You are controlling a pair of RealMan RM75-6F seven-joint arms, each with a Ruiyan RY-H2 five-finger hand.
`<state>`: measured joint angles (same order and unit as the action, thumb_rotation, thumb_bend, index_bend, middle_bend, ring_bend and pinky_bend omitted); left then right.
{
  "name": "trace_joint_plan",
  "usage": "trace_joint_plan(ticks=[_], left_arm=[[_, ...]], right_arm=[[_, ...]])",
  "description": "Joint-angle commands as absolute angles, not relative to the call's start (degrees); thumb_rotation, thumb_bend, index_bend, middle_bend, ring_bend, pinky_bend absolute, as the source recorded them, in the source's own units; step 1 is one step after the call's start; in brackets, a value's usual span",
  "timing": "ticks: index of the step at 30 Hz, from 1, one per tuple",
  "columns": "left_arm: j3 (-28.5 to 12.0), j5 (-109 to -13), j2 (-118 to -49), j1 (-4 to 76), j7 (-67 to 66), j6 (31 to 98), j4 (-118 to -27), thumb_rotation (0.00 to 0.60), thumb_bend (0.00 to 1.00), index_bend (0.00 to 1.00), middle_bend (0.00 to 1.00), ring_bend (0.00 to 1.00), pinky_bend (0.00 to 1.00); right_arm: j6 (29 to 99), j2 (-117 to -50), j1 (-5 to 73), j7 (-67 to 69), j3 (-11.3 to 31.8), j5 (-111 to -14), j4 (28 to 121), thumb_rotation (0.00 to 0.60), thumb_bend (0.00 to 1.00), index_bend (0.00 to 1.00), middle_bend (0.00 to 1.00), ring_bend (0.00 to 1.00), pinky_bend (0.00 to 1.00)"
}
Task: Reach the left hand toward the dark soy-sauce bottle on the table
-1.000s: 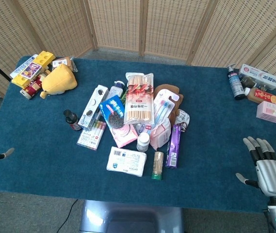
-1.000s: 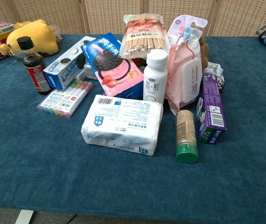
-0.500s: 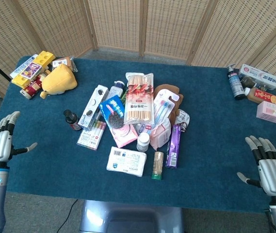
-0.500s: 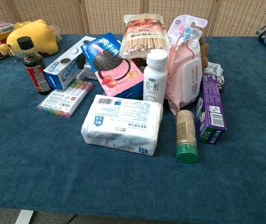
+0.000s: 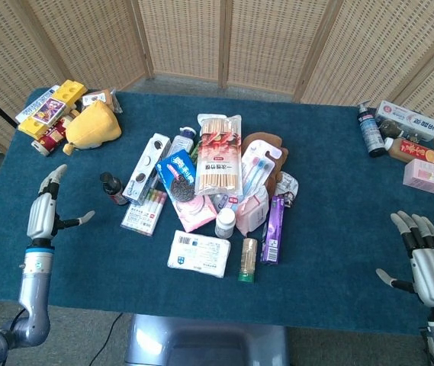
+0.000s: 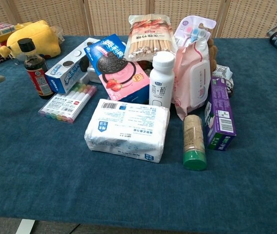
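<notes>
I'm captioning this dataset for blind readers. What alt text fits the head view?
Seen from above, the left hand, fingers apart and empty, is over the blue table, apart from the upright soy-sauce bottle at the left edge of a central pile of groceries. The right hand, also open, is at the table's near right corner.

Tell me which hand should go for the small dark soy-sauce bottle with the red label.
Left. The left hand, open, hovers near the small dark soy-sauce bottle; the right hand is across the table beyond the clutter.
</notes>
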<state>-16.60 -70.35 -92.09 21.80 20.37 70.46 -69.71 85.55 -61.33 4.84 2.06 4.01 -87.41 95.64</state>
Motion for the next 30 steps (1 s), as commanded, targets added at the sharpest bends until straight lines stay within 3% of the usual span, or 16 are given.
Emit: trace_joint_plan(ticks=[1,24,28,30], left_arm=[[-17.31,-69.49,-94.70,23.07,22.05,69.15,-67.21,0.600,0.00,0.00,0.00,0.00,0.00],[-20.96,-66.36,-103.74,31.06,18.43,64.05,-59.50,0.600,0.00,0.01,0.00,0.00,0.00],[-21.32,-66.21,-105.29,32.38,16.88,64.14,-57.17,0.600,0.00,0.14,0.00,0.00,0.02],[-21.41,-65.21,-105.82,33.05,15.36,62.76,-56.15,0.600,0.00,0.30,0.08,0.04,0.15]], right_arm=[[85.44,-61.39,4.88,2.00,3.98,-87.40,95.57,0.600,0.00,0.00,0.00,0.00,0.00],[85.21,-61.41,4.90,2.32,3.86,-87.34,95.50,0.600,0.00,0.00,0.00,0.00,0.00],[85.15,-61.33,4.91,2.59,3.99,-87.08,95.43,0.600,0.00,0.00,0.00,0.00,0.00],[85.19,-61.27,4.90,2.77,4.00,-87.10,95.42,0.600,0.00,0.00,0.00,0.00,0.00]])
